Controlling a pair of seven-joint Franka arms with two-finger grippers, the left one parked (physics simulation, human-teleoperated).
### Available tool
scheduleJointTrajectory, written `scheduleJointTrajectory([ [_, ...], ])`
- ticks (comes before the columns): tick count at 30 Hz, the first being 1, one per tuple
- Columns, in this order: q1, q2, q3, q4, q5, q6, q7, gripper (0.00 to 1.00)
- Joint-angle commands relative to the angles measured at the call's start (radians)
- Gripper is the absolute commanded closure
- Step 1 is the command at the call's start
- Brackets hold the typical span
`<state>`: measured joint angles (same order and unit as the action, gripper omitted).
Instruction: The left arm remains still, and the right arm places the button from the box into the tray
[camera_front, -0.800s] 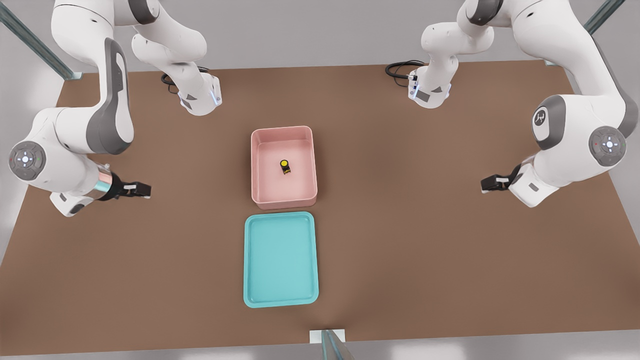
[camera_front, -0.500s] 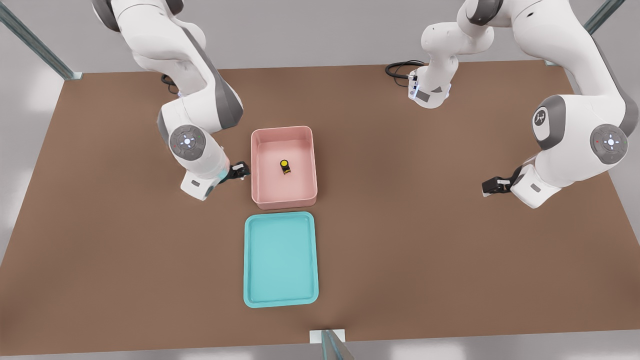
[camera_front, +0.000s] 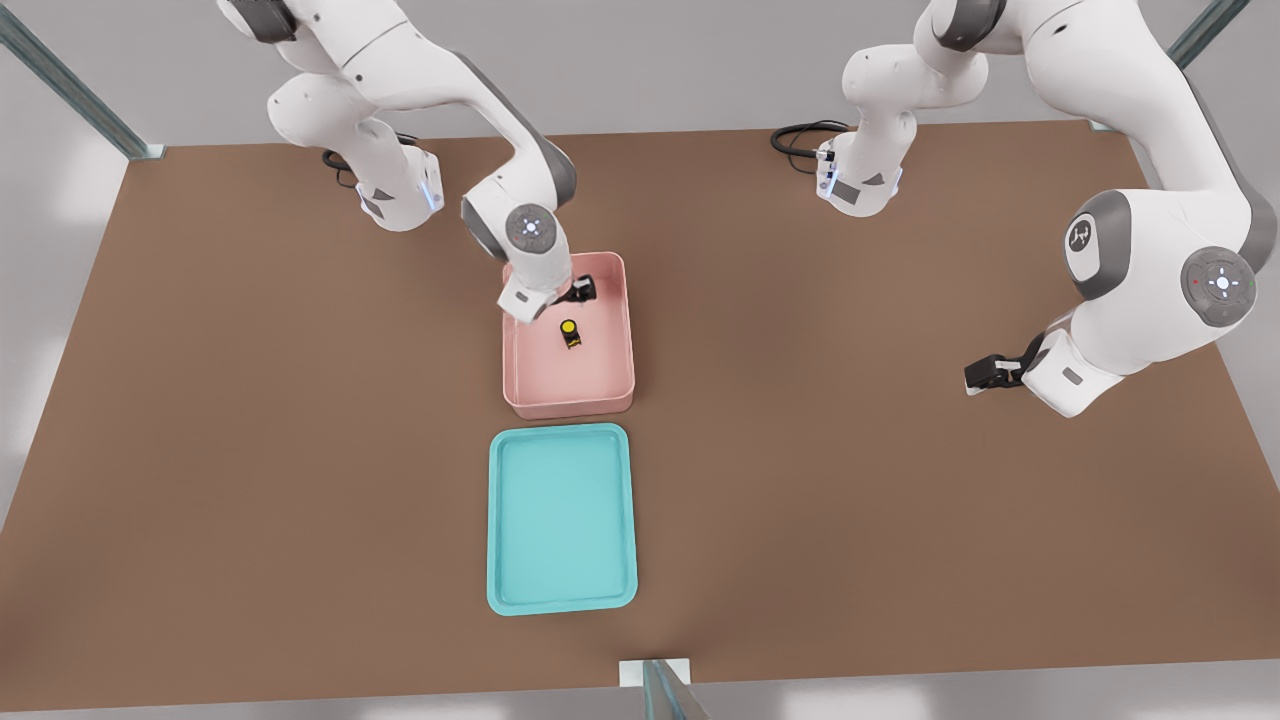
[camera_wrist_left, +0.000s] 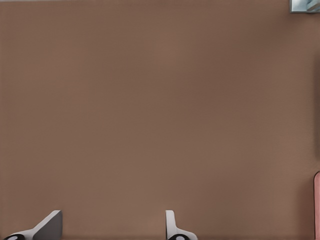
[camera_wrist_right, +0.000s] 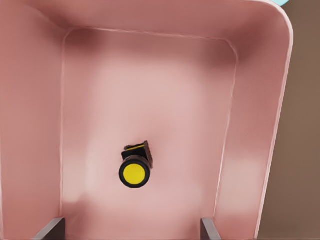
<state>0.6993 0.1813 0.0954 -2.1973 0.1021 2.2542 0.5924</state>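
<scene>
Figure legend. Front view: your working arm reaches in from the 11 o'clock side of the desk (camera_front: 300, 450) and carries its hand (camera_front: 583, 290) over the far end of the pink box (camera_front: 525, 392). The hand hangs above the box floor, just beyond the button (camera_front: 569, 333), at roughly 12 o'clock from it. It touches neither the button nor, as far as you can tell, the box walls.

Right wrist view: you look straight down into the box (camera_wrist_right: 45, 100). The button (camera_wrist_right: 135, 171) lies tipped on the pink floor, its round yellow cap facing the camera and its small black body behind it. The two fingertips (camera_wrist_right: 50, 229) show at the frame edge, spread wide, with the button lying in the open lane between them. The hand (camera_wrist_right: 131, 230) is fully parted and holds nothing.

The turquoise tray (camera_front: 500, 520) lies at 6 o'clock from the box, just beside it but apart, with nothing on it.

Progress, judged from these views: you are early in the task, at the approach. The button is not yet gripped, lifted or carried. You have left to lower the hand around the button, close on it, raise it clear of the box wall, carry it toward 6 o'clock and release it in the tray.
</scene>
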Motion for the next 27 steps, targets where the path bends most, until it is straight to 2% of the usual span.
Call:
scheduleJointTrajectory([
  [1,0.012,0.032,0.000,-0.021,0.001,0.199,0.478,0.00],
  [6,0.025,0.121,0.001,-0.024,-0.002,0.315,0.477,0.00],
  [10,0.017,0.142,0.001,-0.024,-0.009,0.324,0.475,0.00],
  [27,0.017,0.141,-0.005,-0.078,-0.025,0.358,0.477,0.00],
])
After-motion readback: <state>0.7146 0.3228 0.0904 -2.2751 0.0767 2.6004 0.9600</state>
